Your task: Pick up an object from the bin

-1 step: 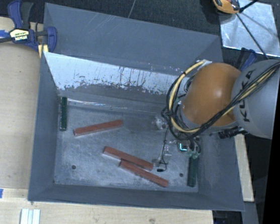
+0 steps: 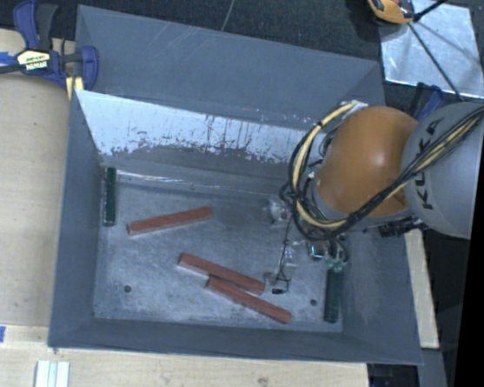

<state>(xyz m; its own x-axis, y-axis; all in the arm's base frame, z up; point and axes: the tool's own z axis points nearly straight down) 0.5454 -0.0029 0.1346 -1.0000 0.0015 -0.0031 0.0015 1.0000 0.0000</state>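
Gripper (image 2: 282, 276): whether apart or together, I could not tell. It stood over the right end of the upper reddish-brown stick (image 2: 219, 272), front-centre in the bin (image 2: 77, 256). The stick's long axis ran leftward from it, with a second brown stick (image 2: 248, 300) close alongside.

A robotics lab, by the look; a cabled industrial arm (image 2: 451, 174) reaches into a scuffed grey metal bin (image 2: 226, 72).

we look down on the grey bin (image 2: 79, 238) from above and a little to one side, near enough that its whole rim fits with some surround; the arm (image 2: 363, 172) stands at our right.
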